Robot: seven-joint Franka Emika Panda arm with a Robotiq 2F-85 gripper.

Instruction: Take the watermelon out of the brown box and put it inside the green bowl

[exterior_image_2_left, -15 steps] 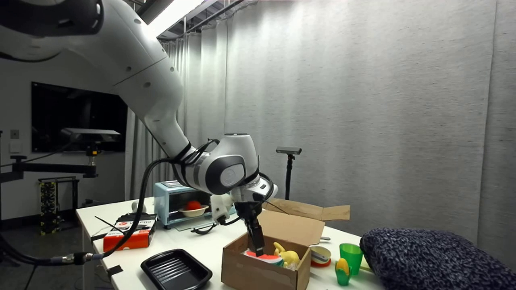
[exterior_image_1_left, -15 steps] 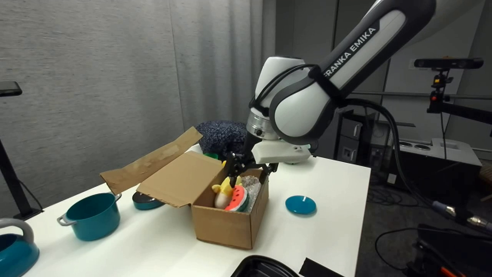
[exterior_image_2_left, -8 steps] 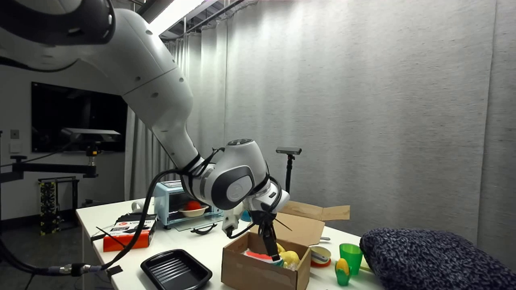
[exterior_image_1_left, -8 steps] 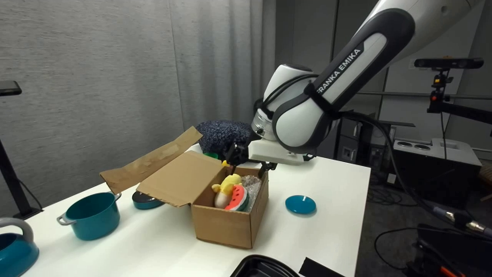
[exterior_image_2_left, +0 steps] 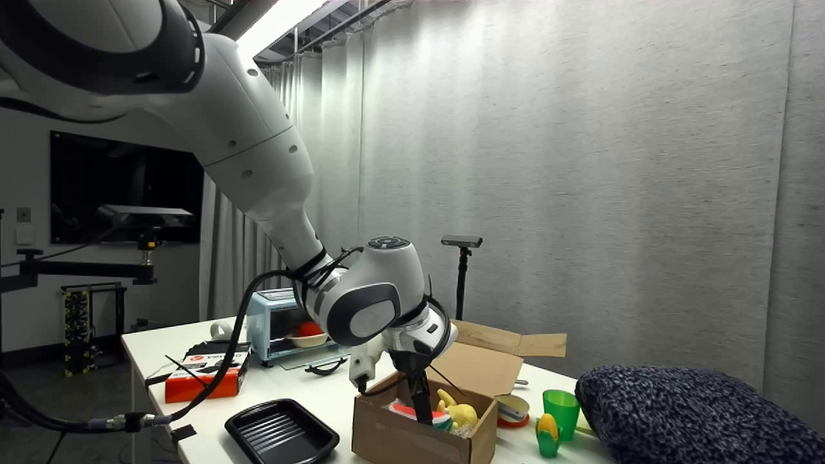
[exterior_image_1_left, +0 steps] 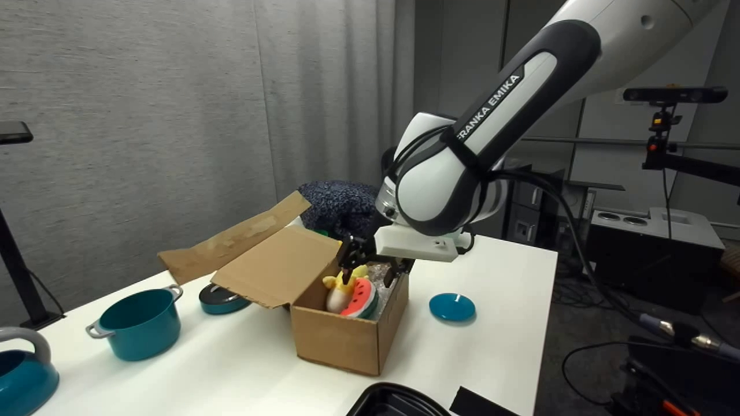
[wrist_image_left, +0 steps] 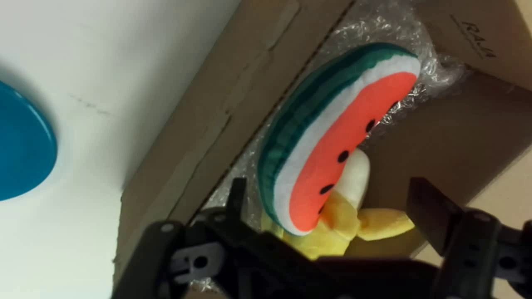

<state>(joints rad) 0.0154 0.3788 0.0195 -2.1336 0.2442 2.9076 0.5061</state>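
Note:
The plush watermelon slice point(wrist_image_left: 320, 153), red with a green rind, lies in the brown box point(exterior_image_1_left: 335, 341) against a plush banana point(wrist_image_left: 324, 234). It shows in both exterior views point(exterior_image_1_left: 361, 299) point(exterior_image_2_left: 405, 410). My gripper point(wrist_image_left: 328, 189) is open, its fingers reaching into the box opening. In the wrist view one finger stands between the box wall and the rind, the other beyond the banana. Both are around the slice's near end and hold nothing. No clearly green bowl shows; a teal pot point(exterior_image_1_left: 140, 326) and a green cup point(exterior_image_2_left: 561, 412) are in view.
Open box flaps point(exterior_image_1_left: 283, 266) stick out to one side. Bubble wrap point(wrist_image_left: 390, 20) lies in the box. A teal plate point(exterior_image_1_left: 452, 307), a black lid point(exterior_image_1_left: 222, 297), a black tray point(exterior_image_2_left: 281, 430), a toy corn point(exterior_image_2_left: 548, 435), a dark cushion point(exterior_image_2_left: 683, 412) and a toaster oven point(exterior_image_2_left: 271, 328) stand around.
My gripper moved a little sideways and came down lower into the box. The box and its flap shifted slightly. The fingers stay open.

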